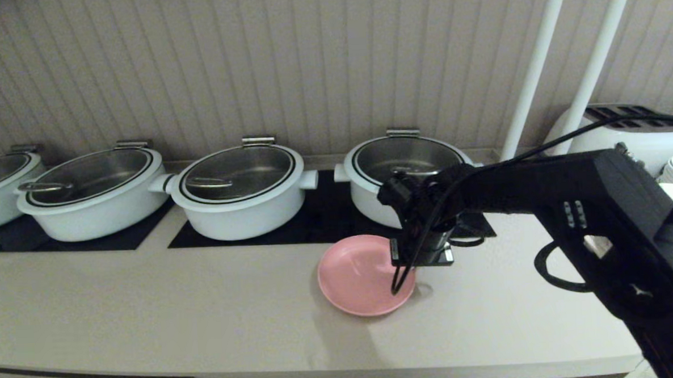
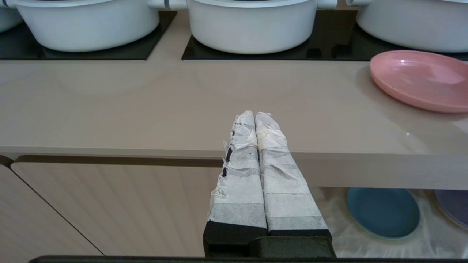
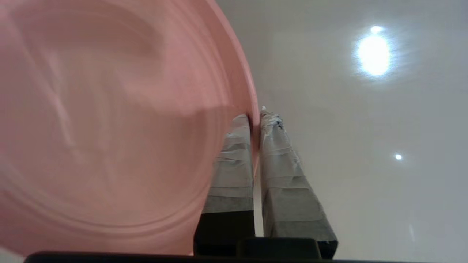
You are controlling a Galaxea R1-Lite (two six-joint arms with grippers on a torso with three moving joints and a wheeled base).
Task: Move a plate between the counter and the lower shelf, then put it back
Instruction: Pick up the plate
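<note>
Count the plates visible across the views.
3: the pink plate on the counter, gripped at its rim by the right gripper; a blue plate and a purple plate on the lower shelf. Others may be hidden.

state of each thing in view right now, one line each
plate: on the counter, rim pinched by the right gripper
right gripper: jaws shut on the plate rim
left gripper: jaws shut, empty, well above the counter's height
white pots: lidded
blue plate: flat on the lower shelf

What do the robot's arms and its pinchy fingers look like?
The right arm is chunky and matte black, and a thin black cable loops along it. Both the left gripper and the right gripper have two long, tapered fingers wrapped in frayed whitish tape over black bases.
</note>
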